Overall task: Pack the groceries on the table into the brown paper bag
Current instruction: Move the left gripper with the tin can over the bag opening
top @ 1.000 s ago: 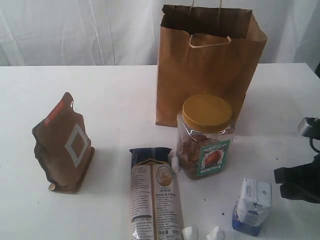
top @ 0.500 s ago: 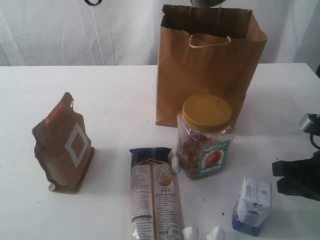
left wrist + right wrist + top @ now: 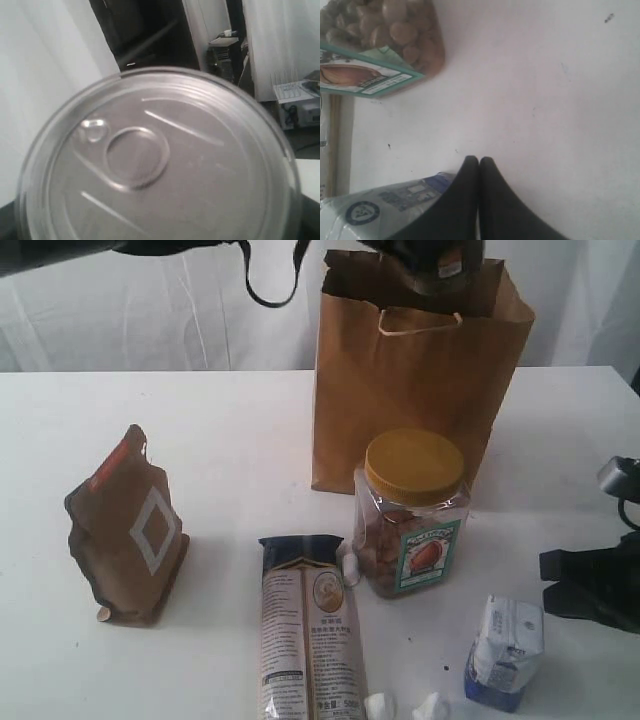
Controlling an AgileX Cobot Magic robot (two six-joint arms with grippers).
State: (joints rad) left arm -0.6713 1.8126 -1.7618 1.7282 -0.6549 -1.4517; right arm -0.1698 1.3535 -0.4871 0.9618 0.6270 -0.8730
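The brown paper bag (image 3: 415, 390) stands upright at the back of the table (image 3: 230, 450). My left gripper (image 3: 432, 260) hangs over the bag's open mouth, shut on the dark pull-tab can (image 3: 445, 268); the can's lid (image 3: 160, 160) fills the left wrist view. The yellow-lidded nut jar (image 3: 412, 512) stands in front of the bag. The long noodle packet (image 3: 310, 625) lies flat beside it. At the left stands the brown pouch with the white square (image 3: 130, 530). My right gripper (image 3: 548, 580) is shut and empty, just right of the small blue-white carton (image 3: 505, 652). The yellow grain bottle is out of view.
Small white lumps lie by the noodle packet's near end (image 3: 380, 705) and next to the jar (image 3: 350, 565). A white curtain (image 3: 150, 310) hangs behind the table. The jar's label (image 3: 365, 75) and the carton (image 3: 385, 207) show in the right wrist view.
My left arm has come in from the top with the can and now hangs over the bag's mouth. The right gripper has shifted slightly towards the carton.
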